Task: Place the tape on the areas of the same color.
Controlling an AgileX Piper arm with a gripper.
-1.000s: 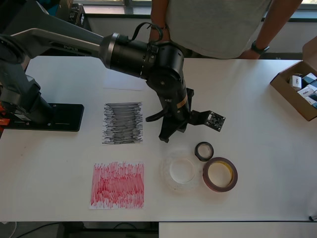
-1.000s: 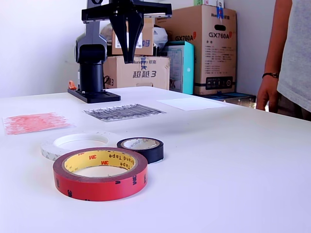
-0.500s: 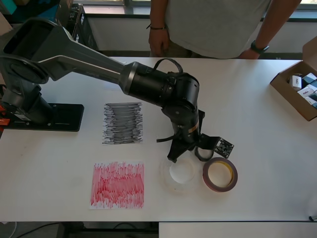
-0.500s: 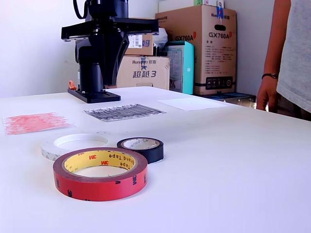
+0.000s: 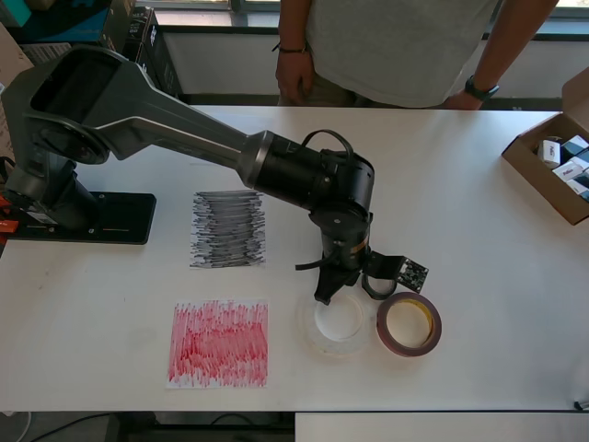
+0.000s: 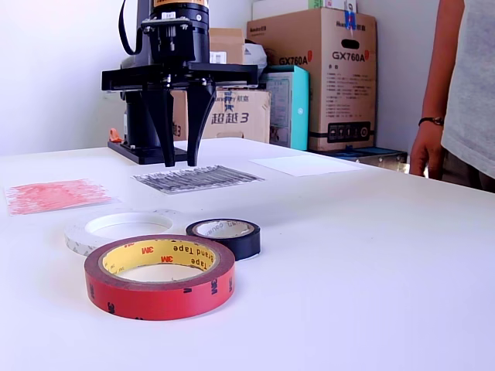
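My arm (image 5: 184,129) reaches from its base at the overhead view's left toward the table's middle, wrist bent straight down. My gripper (image 6: 179,154) points downward, jaws parted, holding nothing, fingertips clear of the table.

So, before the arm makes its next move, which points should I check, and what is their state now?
1. Pincer open, fingers apart: ok.
2. Pincer empty: ok, nothing between the fingers.
3. Pincer exactly over the small black tape roll: not yet; the overhead view shows the fingers to the left of it.
4. All rolls lying flat: ok, including the red tape roll and the whitish tape roll.
5. Black patch and red patch free of objects: ok.
6. Person's hand away from the rolls: ok.
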